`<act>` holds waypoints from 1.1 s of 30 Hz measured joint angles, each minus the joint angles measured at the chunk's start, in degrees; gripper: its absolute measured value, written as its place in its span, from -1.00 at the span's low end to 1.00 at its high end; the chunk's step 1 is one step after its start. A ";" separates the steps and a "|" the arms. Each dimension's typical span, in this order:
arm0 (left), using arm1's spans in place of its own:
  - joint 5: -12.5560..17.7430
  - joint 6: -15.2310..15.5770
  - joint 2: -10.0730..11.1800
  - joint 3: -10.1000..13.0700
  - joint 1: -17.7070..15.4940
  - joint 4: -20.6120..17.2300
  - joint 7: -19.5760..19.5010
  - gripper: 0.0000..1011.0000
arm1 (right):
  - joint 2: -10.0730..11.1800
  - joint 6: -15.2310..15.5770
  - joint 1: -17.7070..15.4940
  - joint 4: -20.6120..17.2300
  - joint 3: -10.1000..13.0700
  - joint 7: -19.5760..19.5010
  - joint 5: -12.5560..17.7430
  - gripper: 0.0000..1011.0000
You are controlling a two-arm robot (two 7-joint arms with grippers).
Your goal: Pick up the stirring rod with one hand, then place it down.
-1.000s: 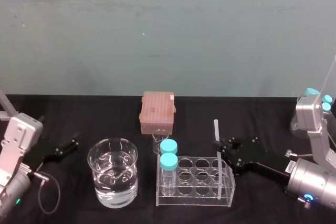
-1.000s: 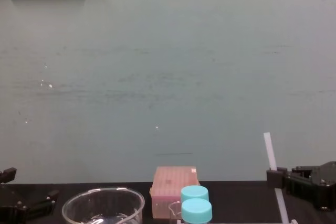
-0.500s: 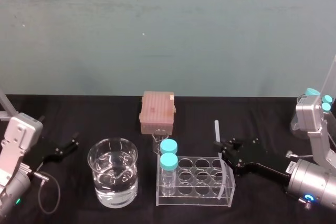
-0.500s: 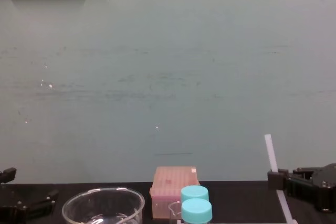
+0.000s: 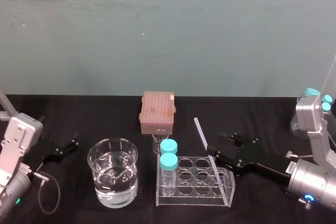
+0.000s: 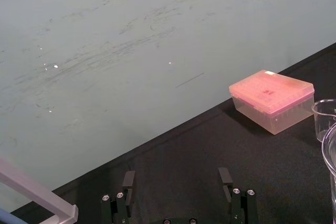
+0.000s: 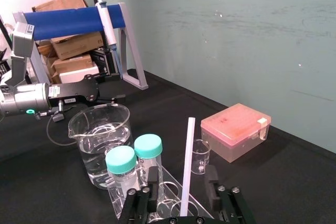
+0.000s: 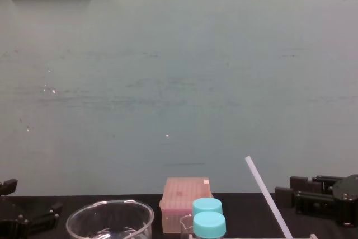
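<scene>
You were at the put-down step: your right gripper (image 7: 181, 184), at 4 o'clock on the table, stood wide, its fingers clear of the stirring rod (image 5: 202, 137). The thin, straight, translucent white rod leaned toward 11 o'clock in the clear plastic rack (image 5: 189, 202). Next, I judge, you needed to back out without nudging it. Your left gripper (image 6: 177, 174) sat parked at 8 o'clock, fingers spread.

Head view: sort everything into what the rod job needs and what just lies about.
Job: thin translucent white stirring rod, leaning in the clear plastic rack; open black right tool.
Lying about: glass beaker of water; two blue-capped bottles; pink lidded box; idle left tool.
</scene>
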 joint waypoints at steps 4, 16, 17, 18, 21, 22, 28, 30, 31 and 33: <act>0.00 0.00 0.00 0.00 0.00 0.00 0.00 0.99 | 0.00 -0.02 0.00 -0.02 0.00 0.00 0.00 0.30; 0.00 0.00 0.00 0.00 0.00 0.01 0.00 0.99 | -0.06 -0.42 -0.02 -0.51 0.26 0.05 0.34 0.93; 0.00 0.00 0.00 0.00 0.00 0.01 0.00 0.99 | -0.11 -0.77 -0.02 -0.98 0.56 0.17 0.65 0.98; 0.00 0.00 0.00 0.00 0.00 0.00 0.00 0.99 | -0.16 -1.18 -0.01 -1.41 0.90 0.29 1.00 0.98; 0.00 0.00 0.00 0.00 0.00 0.00 0.00 0.99 | -0.63 -2.31 0.10 -3.36 2.14 0.19 2.05 0.98; 0.00 0.00 0.00 0.00 0.00 0.00 0.00 0.99 | -0.97 -2.77 0.18 -4.35 2.86 -0.64 2.37 0.98; 0.00 0.00 0.00 0.00 0.00 0.00 0.00 0.99 | -3.57 -4.56 0.38 -7.41 5.47 -8.52 -0.28 0.98; 0.00 0.00 0.00 0.00 0.00 0.00 0.00 0.99 | -4.85 -4.58 0.60 -7.79 6.10 -12.29 -2.20 0.98; 0.00 0.00 0.00 0.00 0.00 0.00 0.00 0.99 | -6.05 -4.11 1.00 -7.78 6.53 -15.87 -3.99 0.98; 0.00 0.00 0.00 0.00 0.00 0.00 0.00 0.99 | -7.62 -2.36 1.67 -7.09 6.93 -20.78 -6.50 0.98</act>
